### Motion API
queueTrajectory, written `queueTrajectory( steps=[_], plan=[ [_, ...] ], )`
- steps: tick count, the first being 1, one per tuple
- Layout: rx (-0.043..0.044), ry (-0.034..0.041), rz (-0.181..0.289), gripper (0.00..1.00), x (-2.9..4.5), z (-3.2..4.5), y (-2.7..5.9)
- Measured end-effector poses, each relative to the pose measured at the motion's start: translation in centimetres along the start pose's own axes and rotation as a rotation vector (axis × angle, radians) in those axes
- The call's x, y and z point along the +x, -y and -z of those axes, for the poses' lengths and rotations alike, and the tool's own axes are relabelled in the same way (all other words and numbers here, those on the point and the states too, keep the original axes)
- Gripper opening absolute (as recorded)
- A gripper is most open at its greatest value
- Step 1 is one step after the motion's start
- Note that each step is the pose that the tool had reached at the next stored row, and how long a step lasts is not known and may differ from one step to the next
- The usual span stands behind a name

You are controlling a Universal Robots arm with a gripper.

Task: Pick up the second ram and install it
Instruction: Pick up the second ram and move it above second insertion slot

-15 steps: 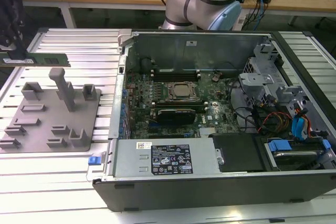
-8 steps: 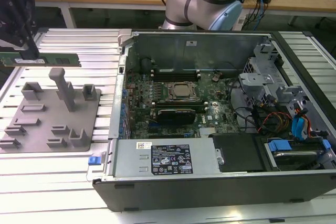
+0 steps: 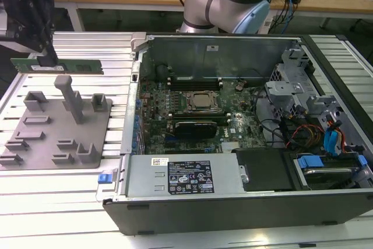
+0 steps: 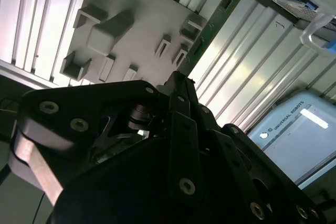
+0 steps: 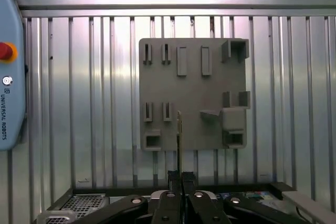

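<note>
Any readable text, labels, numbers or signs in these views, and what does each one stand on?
Black label on the computer case's metal cover: white print, too small to read.
Small white sticker beside it: a code, unreadable.
Teach pendant: brand lettering along its edge, left unquoted.
The second ram, held in the gripper's jaws: pale sticker, print too small to read.
</note>
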State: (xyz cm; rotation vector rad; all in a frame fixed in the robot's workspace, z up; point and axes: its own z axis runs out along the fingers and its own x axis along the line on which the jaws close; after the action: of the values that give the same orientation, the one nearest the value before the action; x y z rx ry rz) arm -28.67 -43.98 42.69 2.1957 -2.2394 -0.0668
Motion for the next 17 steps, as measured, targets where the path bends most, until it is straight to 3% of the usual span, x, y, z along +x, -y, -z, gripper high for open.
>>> queueTrajectory(
  steps=[3, 7, 11, 14, 17],
  plan=[
    [0.0000, 0.0000, 0.000, 0.09, -0.02, 0.03, 1.37],
    [0.0000, 0.0000, 0.000, 0.09, -0.05, 0.05, 2.43],
    [-0.0001, 0.0000, 0.000, 0.09, -0.09, 0.10, 4.46],
    [0.0000, 0.0000, 0.000, 0.09, -0.11, 0.12, 5.26],
    [-0.0002, 0.0000, 0.000, 0.09, -0.14, 0.16, 7.06]
  ],
)
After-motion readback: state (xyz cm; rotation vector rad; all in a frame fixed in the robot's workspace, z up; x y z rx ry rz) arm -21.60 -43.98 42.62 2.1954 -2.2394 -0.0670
